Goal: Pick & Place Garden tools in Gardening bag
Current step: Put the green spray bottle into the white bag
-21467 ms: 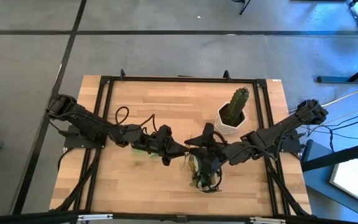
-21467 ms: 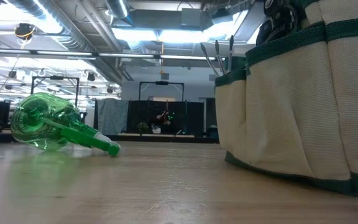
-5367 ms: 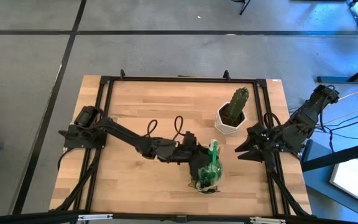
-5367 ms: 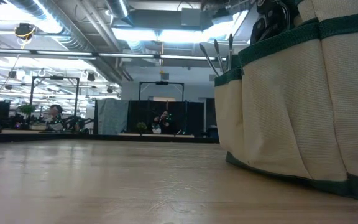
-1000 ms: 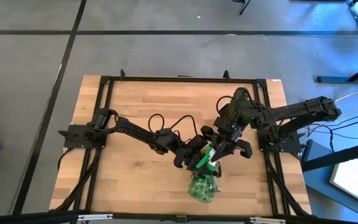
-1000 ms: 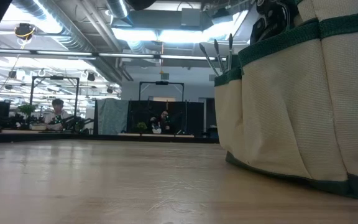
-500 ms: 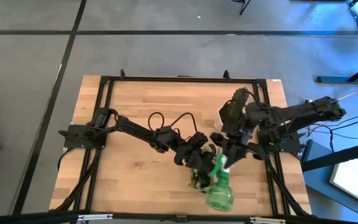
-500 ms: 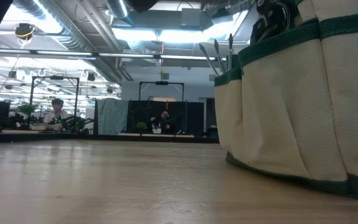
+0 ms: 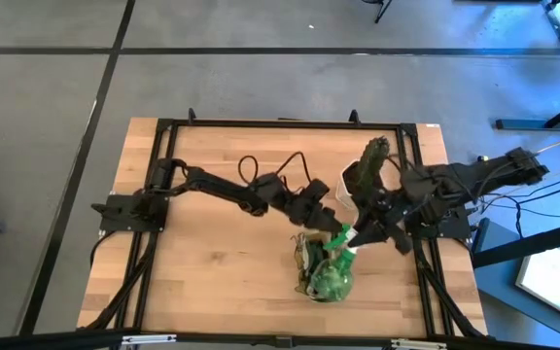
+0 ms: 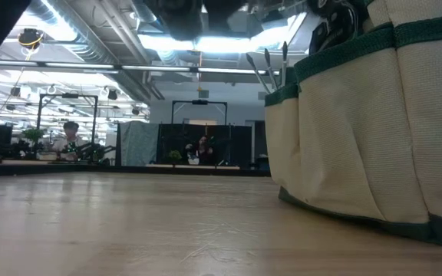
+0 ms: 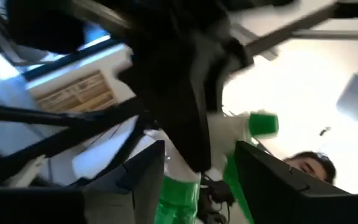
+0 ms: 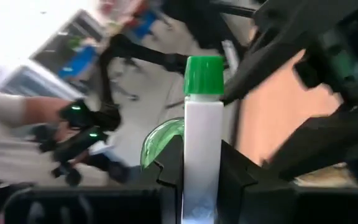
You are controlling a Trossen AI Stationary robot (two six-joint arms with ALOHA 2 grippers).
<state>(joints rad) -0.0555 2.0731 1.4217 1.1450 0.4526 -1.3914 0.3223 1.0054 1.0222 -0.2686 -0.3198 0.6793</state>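
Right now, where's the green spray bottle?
In the high view the green spray bottle sits over the gardening bag near the table's front edge, its white nozzle clamped in the right gripper.

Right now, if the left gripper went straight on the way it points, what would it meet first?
Probably the spray bottle: the left gripper points at its white nozzle, already held by the right gripper above the gardening bag. Depth is unclear.

I see the gardening bag (image 10: 374,130) standing on the wooden surface (image 10: 129,222), with tool handles (image 10: 271,69) sticking up.
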